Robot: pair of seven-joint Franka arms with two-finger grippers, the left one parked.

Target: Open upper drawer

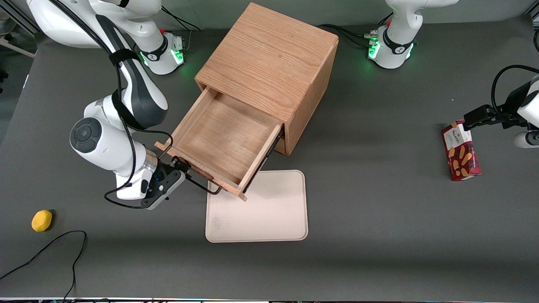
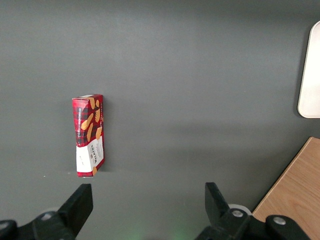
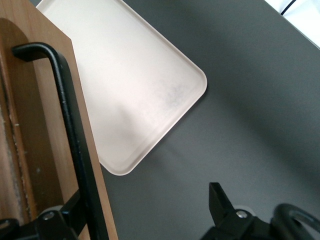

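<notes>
Lighting's pretty even and bright from overhead, soft shadows on the dark grey matte tabletop (image 1: 379, 235) beside the light-oak wooden cabinet (image 1: 269, 54). The cream rectangular plastic tray (image 3: 135, 85) blows out a bit in the right wrist view. Black two-finger gripper (image 3: 145, 220) up close looks soft, slightly blurry.

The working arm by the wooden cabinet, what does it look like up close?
It has glossy white rounded shells with dark grey joint sections, a round dark cap on one joint, and black cables strapped along it. Its base glows green. The black two-fingered hand sits at the light-oak upper drawer, fingers open around its black bar handle.
</notes>
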